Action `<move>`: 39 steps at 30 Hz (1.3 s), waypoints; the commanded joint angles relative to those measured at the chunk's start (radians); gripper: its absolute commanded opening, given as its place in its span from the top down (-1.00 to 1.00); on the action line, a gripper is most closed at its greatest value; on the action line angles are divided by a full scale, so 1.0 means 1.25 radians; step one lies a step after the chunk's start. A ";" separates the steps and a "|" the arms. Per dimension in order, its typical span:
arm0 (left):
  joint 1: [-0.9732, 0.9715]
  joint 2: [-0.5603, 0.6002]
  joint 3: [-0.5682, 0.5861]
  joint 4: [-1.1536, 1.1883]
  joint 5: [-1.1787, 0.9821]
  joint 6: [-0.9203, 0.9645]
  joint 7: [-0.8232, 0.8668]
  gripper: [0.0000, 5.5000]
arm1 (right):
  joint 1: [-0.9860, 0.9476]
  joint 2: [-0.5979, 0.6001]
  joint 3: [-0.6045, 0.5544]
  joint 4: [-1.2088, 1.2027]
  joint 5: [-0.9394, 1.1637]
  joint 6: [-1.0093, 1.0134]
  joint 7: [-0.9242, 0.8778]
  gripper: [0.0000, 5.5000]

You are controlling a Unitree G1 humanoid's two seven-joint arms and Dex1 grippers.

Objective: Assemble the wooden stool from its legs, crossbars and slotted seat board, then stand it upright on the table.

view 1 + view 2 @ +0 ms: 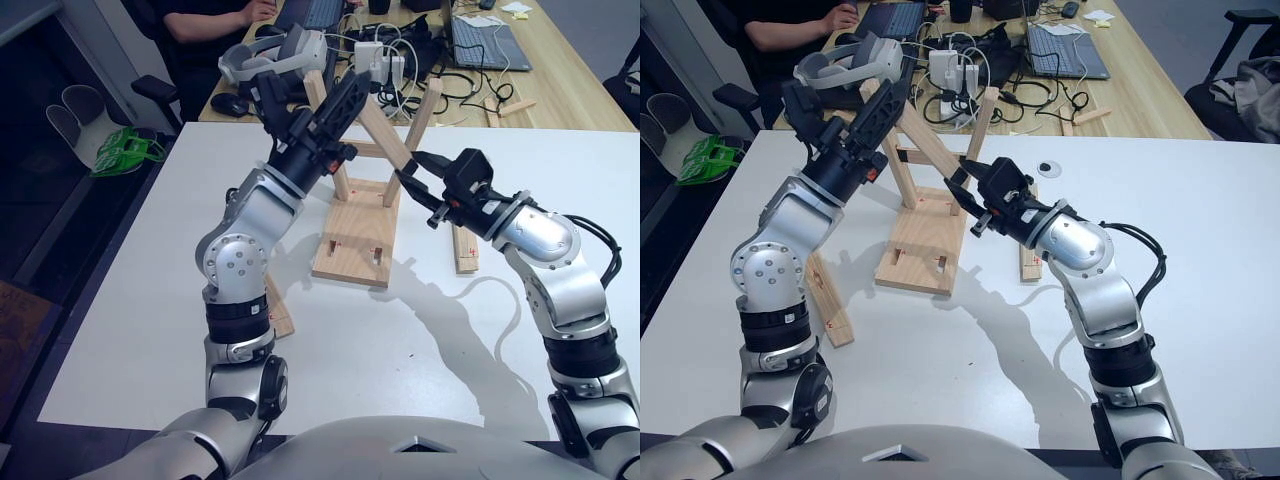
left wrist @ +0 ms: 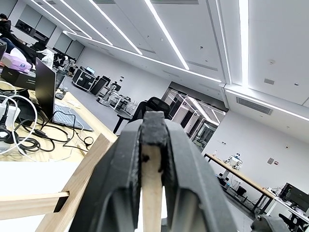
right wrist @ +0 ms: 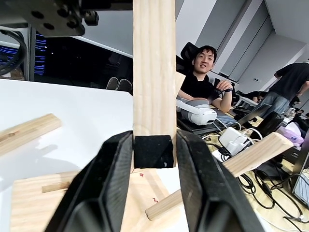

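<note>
The right gripper (image 3: 153, 147) was clamped on a leg (image 3: 153, 67) whose long axis ran across its fingers. The seat board (image 1: 350, 250) lay flat just beneath that hand. The left gripper (image 2: 153, 140) was closed on the other end of the same leg (image 2: 152, 193), higher above the board. The right arm looked nearer the slots, so any downward seating probably fell to it.

A white table (image 1: 150, 280) stands on a dark floor (image 1: 40, 250). Beyond its far edge, a wooden desk (image 1: 560, 80) carries a laptop (image 1: 485, 45) and tangled cables (image 1: 405, 50). Long light strips (image 2: 165, 34) cross the white ceiling (image 2: 270, 48).
</note>
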 commanded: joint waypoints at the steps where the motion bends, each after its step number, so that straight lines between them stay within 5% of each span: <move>1: -0.001 -0.004 -0.004 0.001 0.000 0.008 0.014 0.85 | 0.001 -0.008 0.002 0.011 -0.028 -0.018 -0.005 0.18; 14: -0.019 0.008 0.020 0.033 0.056 -0.037 0.052 0.85 | 0.087 -0.143 0.026 0.097 -0.123 -0.071 0.087 -0.65; 25: 0.090 0.119 -0.036 -0.046 0.376 -0.065 0.188 0.85 | 0.128 -0.059 -0.110 0.240 -0.099 -0.042 -0.074 -0.67; 31: 0.220 0.116 -0.019 -0.259 0.461 0.129 0.337 0.85 | 0.186 0.035 -0.112 0.206 -0.096 -0.021 -0.161 -0.67; 39: 0.213 0.193 0.057 -0.277 0.536 0.310 0.356 0.85 | 0.216 0.154 -0.073 0.149 -0.072 0.038 -0.215 -0.67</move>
